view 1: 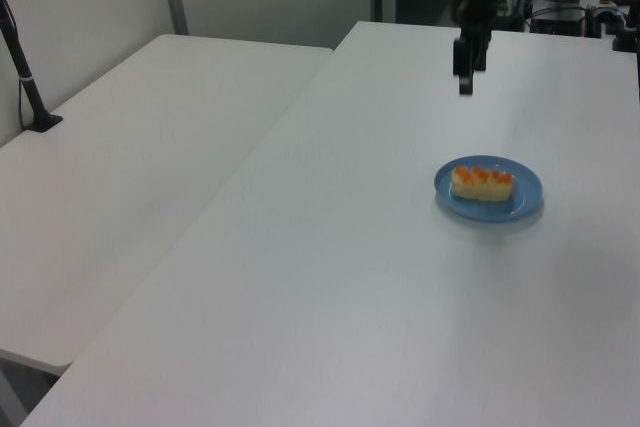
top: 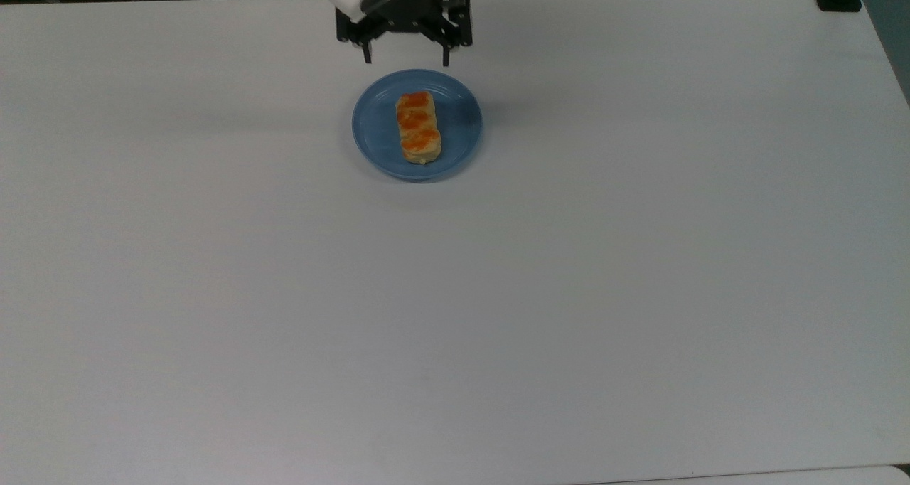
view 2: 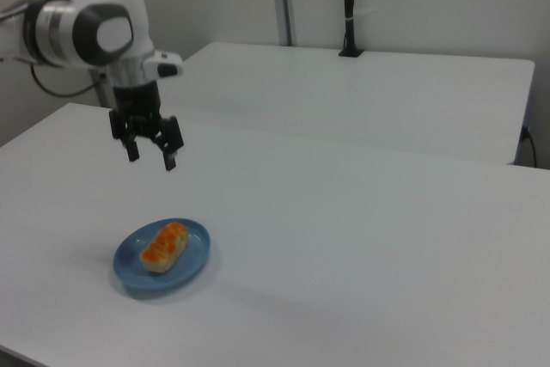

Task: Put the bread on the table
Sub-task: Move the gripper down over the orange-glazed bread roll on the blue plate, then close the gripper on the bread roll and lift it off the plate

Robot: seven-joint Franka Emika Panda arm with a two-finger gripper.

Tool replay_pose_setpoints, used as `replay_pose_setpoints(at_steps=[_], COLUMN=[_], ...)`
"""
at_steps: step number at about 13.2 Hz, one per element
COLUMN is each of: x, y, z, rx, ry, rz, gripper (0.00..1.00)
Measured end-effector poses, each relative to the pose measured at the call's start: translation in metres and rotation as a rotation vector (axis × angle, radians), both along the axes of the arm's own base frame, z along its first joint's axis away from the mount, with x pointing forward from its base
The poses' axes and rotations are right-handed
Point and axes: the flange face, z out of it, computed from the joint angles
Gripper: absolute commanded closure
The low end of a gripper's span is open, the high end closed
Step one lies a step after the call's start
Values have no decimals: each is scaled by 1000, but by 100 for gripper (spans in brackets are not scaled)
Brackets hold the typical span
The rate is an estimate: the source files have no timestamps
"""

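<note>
- The gripper (top: 407, 62) has its two black fingers (view 2: 169, 161) spread wide apart with nothing between them, so it's released and holding nothing.
- In the right view you can see the gripper (view 2: 151, 159) up in the air, clear of the table, fingertips pointing down.
- In the top view the fingertips sit just past the far rim of the blue plate (top: 377, 126), one toward the top view's left and one toward the top view's right, about as wide apart as the plate's middle part.
- From the left view the gripper (view 1: 466, 87) is seen edge-on, so the gap doesn't show there; it hangs high above the table, and only looks farther back than the plate (view 1: 525, 192) because it's raised.
- Behind the fingers there's the black hand body, then the white arm (view 2: 94, 27) curving off toward the right view's left.
- The bread (top: 418, 127) is lying flat on the plate, roughly centred, orange bumps up, untouched by the gripper. Also visible as bread (view 1: 482, 182) and bread (view 2: 165, 246).
- The plate (view 2: 193, 251) rests on the white table (top: 498, 293), in the far half of it in the top view.
- A second white table (view 1: 130, 167) sits alongside, with a black post (view 1: 25, 72) clamped to it.
</note>
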Motion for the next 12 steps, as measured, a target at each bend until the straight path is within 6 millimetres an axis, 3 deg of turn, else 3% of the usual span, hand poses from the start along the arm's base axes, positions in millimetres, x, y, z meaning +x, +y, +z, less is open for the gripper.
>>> replay_pose_setpoints(at_steps=[5,12], x=[1,-12], y=[30,20], z=[-94,-158], rx=[-8,-67], ry=[30,118], rz=[-4,95], gripper=[0,0])
